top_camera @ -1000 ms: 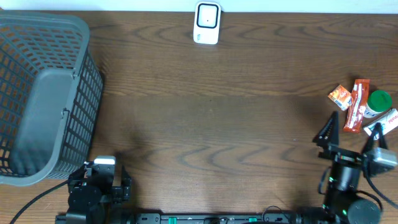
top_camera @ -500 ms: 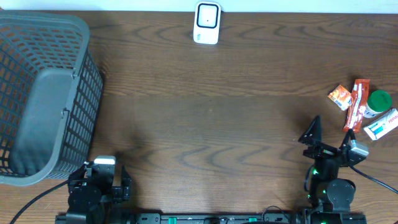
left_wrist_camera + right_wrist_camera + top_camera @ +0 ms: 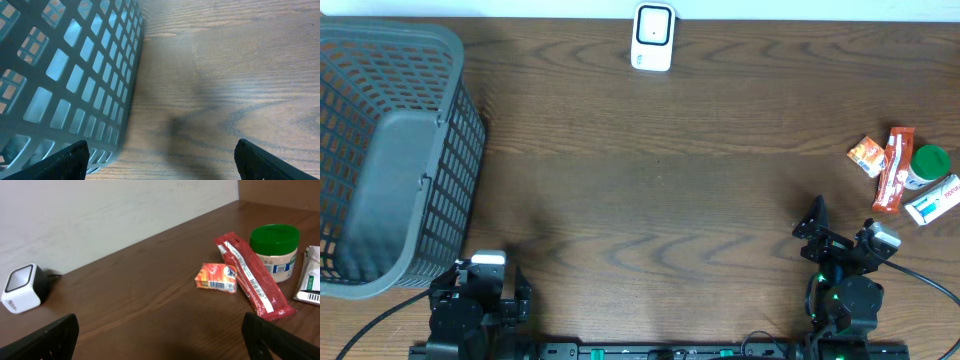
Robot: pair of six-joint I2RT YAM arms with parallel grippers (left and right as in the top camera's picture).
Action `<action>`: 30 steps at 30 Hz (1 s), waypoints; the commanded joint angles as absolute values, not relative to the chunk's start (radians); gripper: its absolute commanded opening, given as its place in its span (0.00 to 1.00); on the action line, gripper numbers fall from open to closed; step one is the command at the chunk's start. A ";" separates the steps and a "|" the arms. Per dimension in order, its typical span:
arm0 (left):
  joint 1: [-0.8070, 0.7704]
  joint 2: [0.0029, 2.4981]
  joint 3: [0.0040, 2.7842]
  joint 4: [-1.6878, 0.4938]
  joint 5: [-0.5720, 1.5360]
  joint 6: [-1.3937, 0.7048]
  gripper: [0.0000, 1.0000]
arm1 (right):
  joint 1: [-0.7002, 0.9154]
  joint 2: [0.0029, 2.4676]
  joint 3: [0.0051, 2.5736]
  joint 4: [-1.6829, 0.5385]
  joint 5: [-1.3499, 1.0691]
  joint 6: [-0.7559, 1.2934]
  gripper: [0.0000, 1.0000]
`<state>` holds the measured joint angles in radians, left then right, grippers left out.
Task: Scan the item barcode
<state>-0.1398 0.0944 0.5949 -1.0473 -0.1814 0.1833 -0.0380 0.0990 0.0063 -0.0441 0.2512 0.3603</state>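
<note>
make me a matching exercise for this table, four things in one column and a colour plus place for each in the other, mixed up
1. mesh basket
2. barcode scanner
3. jar
4. long packet

A. red, lying next to the jar
B. white, at the far edge
C. grey, on the left side
D. green lid, on the right side

Pairs: 1-C, 2-B, 3-D, 4-A

A little white scanner (image 3: 653, 37) with a dark window stands at the far edge of the surface (image 3: 700, 190), near the middle. Four things lie close together on the right side, well apart from it. A small orange box (image 3: 867, 155) lies flat. Just beside it lies a long red packet (image 3: 893, 168) with a white strip. A jar (image 3: 927, 166) with a green lid stands upright. A white box (image 3: 935, 200) lies flat, and its black barcode shows.
</note>
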 commanded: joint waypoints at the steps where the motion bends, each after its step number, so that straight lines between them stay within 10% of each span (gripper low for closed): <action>1: -0.136 0.091 0.594 -1.047 -0.176 0.185 0.92 | -0.044 0.098 0.006 -0.049 0.257 0.378 0.99; 23: -0.136 0.091 0.594 -1.047 -0.175 0.185 0.92 | -0.041 0.004 0.005 -0.056 0.183 0.382 0.99; 30: -0.136 0.091 0.594 -1.048 -0.176 0.185 0.92 | -0.018 0.004 0.004 -0.070 0.077 0.062 0.99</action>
